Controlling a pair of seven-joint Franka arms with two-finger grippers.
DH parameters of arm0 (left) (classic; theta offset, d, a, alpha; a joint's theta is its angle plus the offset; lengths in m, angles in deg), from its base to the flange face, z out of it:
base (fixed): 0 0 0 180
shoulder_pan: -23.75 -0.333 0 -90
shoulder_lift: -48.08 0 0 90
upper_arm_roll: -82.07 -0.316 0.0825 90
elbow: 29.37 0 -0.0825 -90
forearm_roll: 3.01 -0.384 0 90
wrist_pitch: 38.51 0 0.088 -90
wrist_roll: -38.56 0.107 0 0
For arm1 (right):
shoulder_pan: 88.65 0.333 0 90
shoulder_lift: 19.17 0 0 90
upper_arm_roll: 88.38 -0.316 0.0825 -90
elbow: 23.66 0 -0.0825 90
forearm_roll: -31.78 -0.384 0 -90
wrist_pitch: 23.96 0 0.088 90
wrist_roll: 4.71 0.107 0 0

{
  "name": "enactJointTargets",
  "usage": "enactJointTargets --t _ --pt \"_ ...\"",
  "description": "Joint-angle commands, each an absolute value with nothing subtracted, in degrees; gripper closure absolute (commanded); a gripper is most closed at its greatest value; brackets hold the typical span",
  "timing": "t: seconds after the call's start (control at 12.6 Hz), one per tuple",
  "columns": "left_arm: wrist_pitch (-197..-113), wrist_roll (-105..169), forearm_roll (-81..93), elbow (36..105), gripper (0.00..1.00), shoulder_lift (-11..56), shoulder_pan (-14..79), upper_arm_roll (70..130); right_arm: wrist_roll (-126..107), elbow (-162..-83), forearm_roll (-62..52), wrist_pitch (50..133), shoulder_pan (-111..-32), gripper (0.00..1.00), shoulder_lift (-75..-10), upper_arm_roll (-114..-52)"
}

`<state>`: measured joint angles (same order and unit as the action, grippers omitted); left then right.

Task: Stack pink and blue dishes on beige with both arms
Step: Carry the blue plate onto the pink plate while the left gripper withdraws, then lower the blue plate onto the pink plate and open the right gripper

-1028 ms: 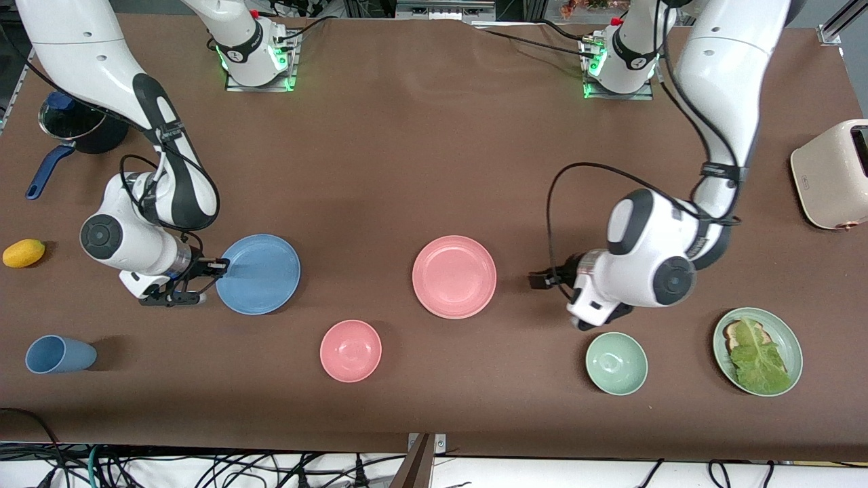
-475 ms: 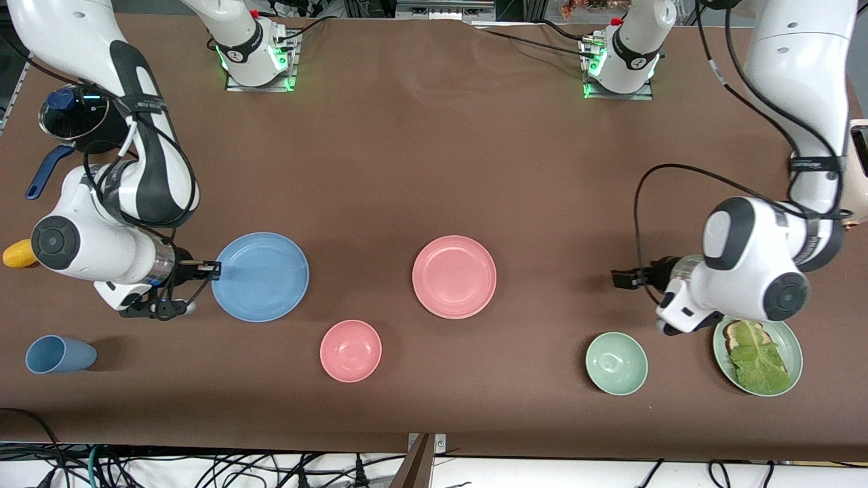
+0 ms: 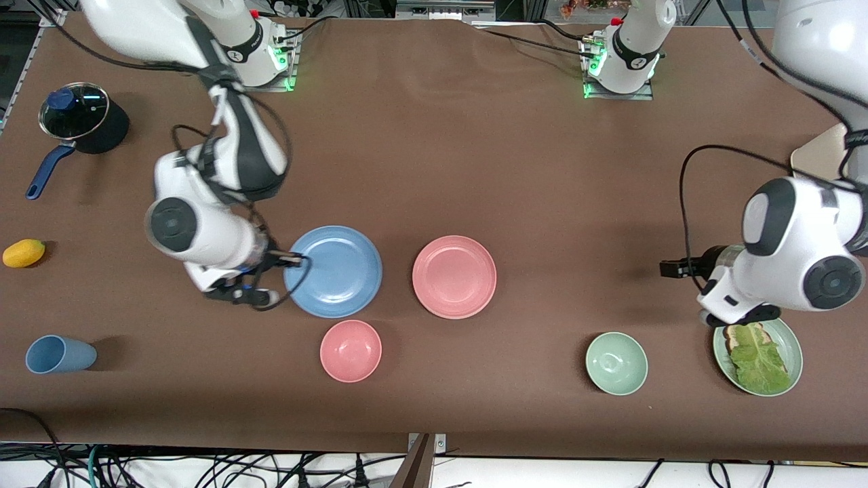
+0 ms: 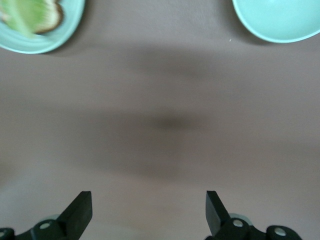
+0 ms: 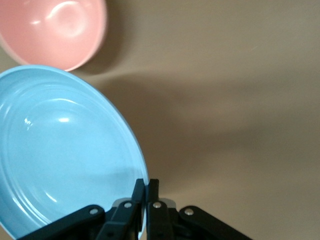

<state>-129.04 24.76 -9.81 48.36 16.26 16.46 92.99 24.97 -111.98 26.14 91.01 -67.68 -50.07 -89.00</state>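
Note:
My right gripper is shut on the rim of the blue plate and holds it well above the table, close beside the pink plate. In the right wrist view the fingers pinch the blue plate's edge, and its shadow falls on the cloth. The pink plate lies flat at the table's middle. My left gripper hangs open over bare table at the left arm's end, and nothing shows between its fingers in the left wrist view. The beige plate is out of view.
A pink bowl sits nearer the camera than the blue plate. A green bowl and a green plate with lettuce on bread lie below the left arm. A pot, a yellow fruit, a blue cup and a toaster stand at the table's ends.
My right gripper has carried the blue plate toward the table's middle, up beside the pink plate. The left arm has drawn back toward its own end of the table, still open.

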Motion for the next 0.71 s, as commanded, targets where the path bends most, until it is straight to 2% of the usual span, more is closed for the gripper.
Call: enactJointTargets --t 0.0,0.24,0.63 --pt "-128.5 25.6 -8.8 53.2 0.0 25.3 16.4 92.5 38.2 -110.2 25.8 94.5 -61.5 1.0 -52.2 -88.5" --pt "-130.8 26.3 -1.6 59.0 0.0 34.4 22.8 84.8 53.4 -110.2 26.2 101.9 -53.5 1.0 -55.3 -88.4" --pt "-129.9 29.0 -1.0 61.6 0.0 43.6 24.5 84.6 64.9 -110.1 26.9 111.1 -48.2 1.0 -60.1 -88.3"
